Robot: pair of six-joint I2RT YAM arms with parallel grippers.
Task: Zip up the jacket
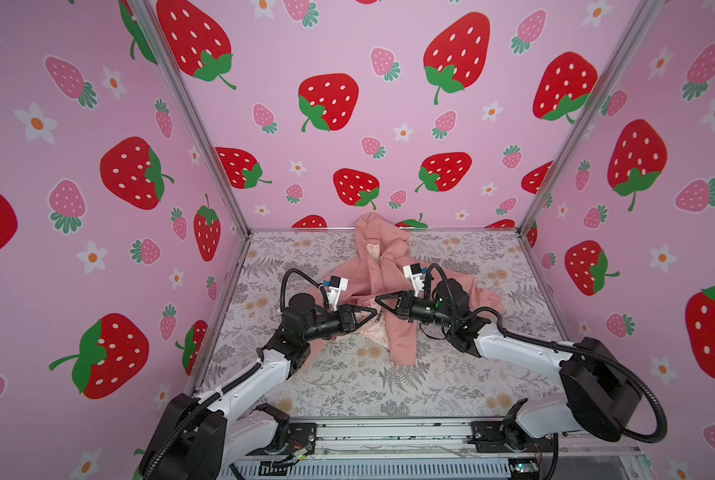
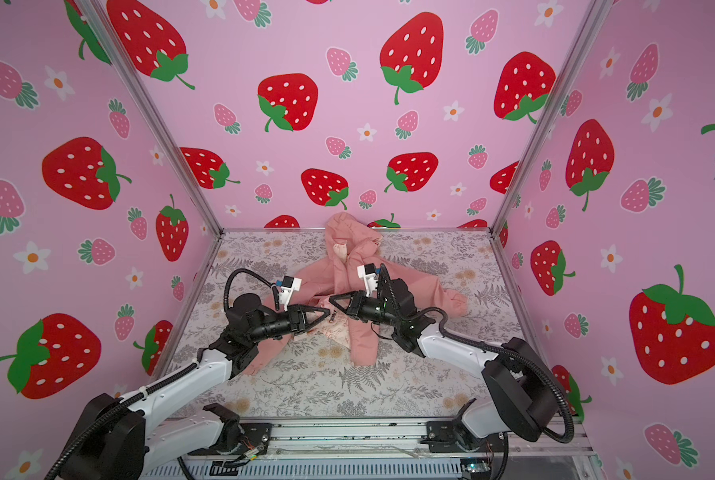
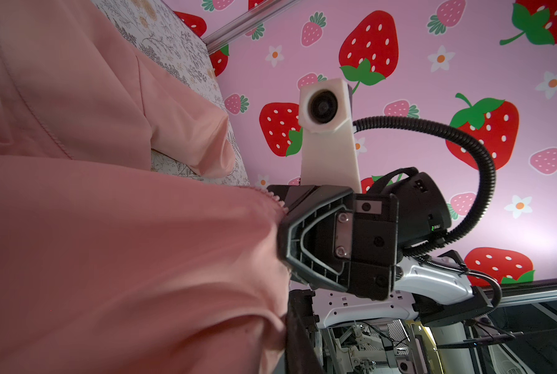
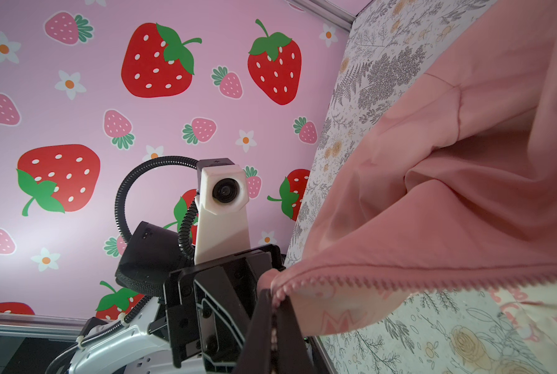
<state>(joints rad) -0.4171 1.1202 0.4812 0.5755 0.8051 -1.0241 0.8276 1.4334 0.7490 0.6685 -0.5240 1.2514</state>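
Note:
The salmon-pink jacket (image 1: 401, 340) (image 2: 362, 340) lies open on the floral table, with its hood (image 1: 378, 237) towards the back wall and the cream printed lining (image 1: 370, 332) showing. Both grippers meet over the open front. My right gripper (image 1: 377, 298) (image 4: 274, 299) is shut on the zipper edge, and the pink teeth (image 4: 400, 284) run away from its tips. My left gripper (image 1: 373, 311) (image 2: 327, 311) is partly open on the opposite front edge. In the left wrist view a fold of the jacket (image 3: 109, 243) presses against one dark finger (image 3: 298, 327) and hides the other.
The floral table (image 1: 347, 386) is boxed in by strawberry-print walls on three sides. A metal rail (image 1: 389, 432) carrying both arm bases runs along the front. The jacket's right sleeve (image 1: 488, 299) spreads towards the right wall. Each wrist view shows the other arm close by.

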